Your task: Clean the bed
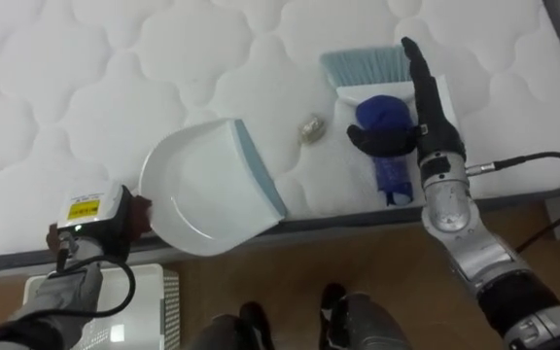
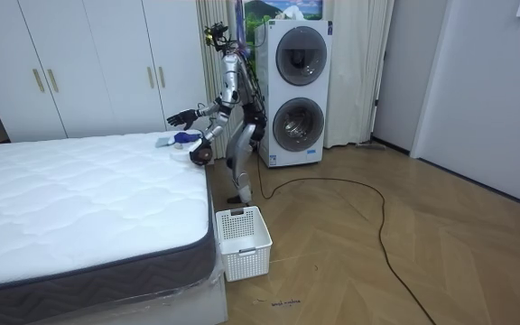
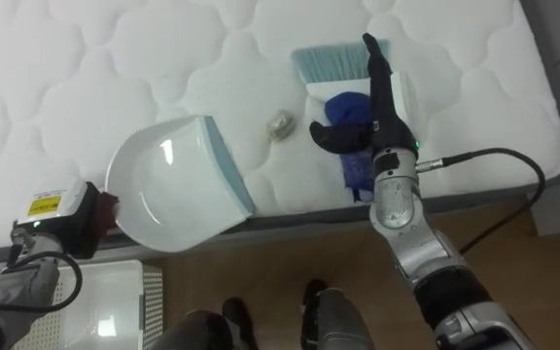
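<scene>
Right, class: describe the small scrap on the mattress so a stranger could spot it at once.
Start at the white quilted mattress, near its front edge. Between the white dustpan and the blue brush lies a small crumpled scrap. It is the only tiny, brownish thing there.

Lit brightly and evenly — soft shadow is thrown beneath the right hand (image 1: 426, 97) onto the mattress (image 1: 115, 78). A pale glare patch is noted on the dustpan (image 1: 197, 194); quilting is picked out by gentle shading.

Quilted mattress (image 1: 86, 87), dustpan (image 1: 202, 190), brush (image 1: 366, 68), crumpled scrap (image 1: 310, 127)
</scene>
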